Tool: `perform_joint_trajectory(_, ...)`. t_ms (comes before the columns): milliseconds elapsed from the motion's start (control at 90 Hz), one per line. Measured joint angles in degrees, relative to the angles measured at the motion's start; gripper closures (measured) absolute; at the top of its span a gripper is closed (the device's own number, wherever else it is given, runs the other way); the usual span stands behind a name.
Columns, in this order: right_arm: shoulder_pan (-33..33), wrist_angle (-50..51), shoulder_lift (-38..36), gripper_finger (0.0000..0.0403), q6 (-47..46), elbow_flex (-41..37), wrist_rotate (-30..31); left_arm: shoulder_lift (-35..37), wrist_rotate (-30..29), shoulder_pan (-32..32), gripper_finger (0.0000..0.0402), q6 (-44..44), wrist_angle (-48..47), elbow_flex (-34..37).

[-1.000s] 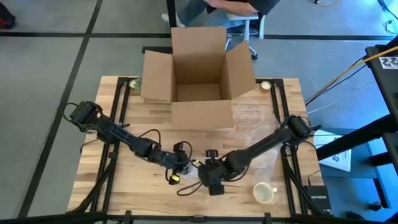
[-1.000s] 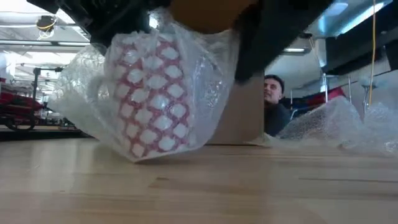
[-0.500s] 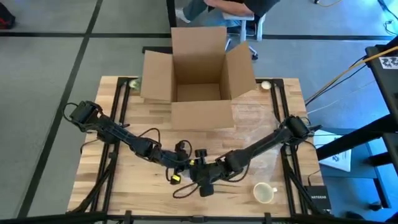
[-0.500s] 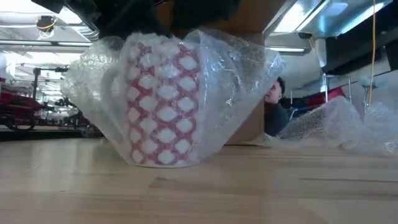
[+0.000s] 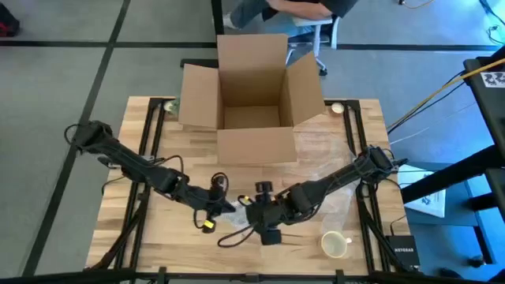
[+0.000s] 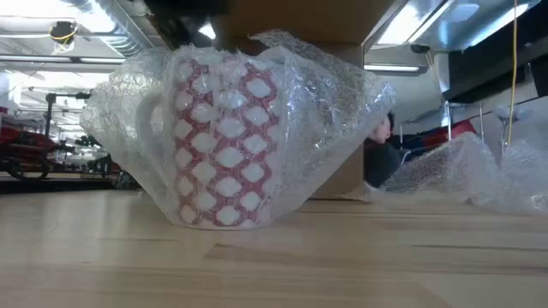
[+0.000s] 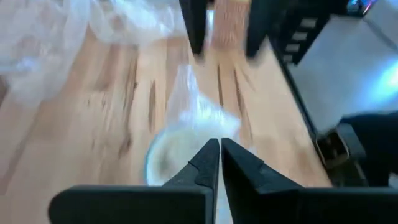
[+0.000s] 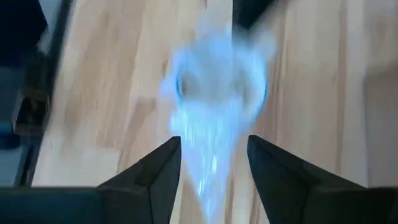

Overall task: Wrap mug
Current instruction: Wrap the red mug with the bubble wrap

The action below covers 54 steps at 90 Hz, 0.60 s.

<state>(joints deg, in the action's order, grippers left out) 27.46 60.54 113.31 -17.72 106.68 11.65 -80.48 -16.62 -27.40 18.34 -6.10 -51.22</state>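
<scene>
**Wrapping step, film gathered about the mug.** The mug [image 6: 224, 141], red with a white lattice pattern, stands upright on the worktop [image 6: 360, 265]. It is enclosed on all visible sides by bubble wrap [image 6: 330, 94], which billows loosely outward and is open at the top.

Both arms meet directly above the mug. The left tool [image 7: 214, 152] has its fingers pressed together. A fold of film runs up to their tips, though it cannot be told whether that fold is pinched. The right tool [image 8: 214, 149] is released, its fingers spread with film and the mug's mouth lying beyond the gap. Neither tool touches the mug's body in the low view; the mug sits just beneath them.

To complete the step well, the loose upper edges should probably be drawn inward over the mouth. One tool would steady the bundle while the other folds. Pulling sideways on the film risks tipping the mug, so any tension is best directed downward and toward the mug's axis. The slack bulge opposite the handle likely needs tightening first.

Near the mug, toward the right arm's side, a second, plain mug [image 5: 335, 244] stands unwrapped. Farther from the mug lies a spare sheet of bubble film [image 6: 475, 175]. Beyond the mug, at the worktop's far edge, an open cardboard box [image 5: 251, 95] waits. A person [image 6: 381, 147] sits behind the box.
</scene>
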Motion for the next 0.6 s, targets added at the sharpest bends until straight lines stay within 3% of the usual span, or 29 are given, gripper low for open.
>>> perform_joint_trajectory(100, 0.80, 0.08, 0.01, 0.0230, -3.10, -4.01, -0.98, -0.19, -3.18, -0.75, 0.0402, 0.56, -4.53, 0.41)
perform_joint_trajectory(289, 0.88, -11.03, 0.29, 0.0231, -3.94, -12.64, 0.84, -3.40, -4.15, -0.34, 0.0402, 0.65, -0.89, 2.12)
perform_joint_trajectory(433, -1.08, -20.12, 0.25, 0.0231, 0.69, -12.63, 2.69, -6.54, -4.21, -0.32, 0.0402, 0.73, 3.00, 2.53)
perform_joint_trajectory(600, -2.97, -20.27, 0.17, 0.0231, 3.56, -11.48, 0.22, -8.47, -4.41, -0.30, 0.0402, 0.50, 6.35, 2.58)
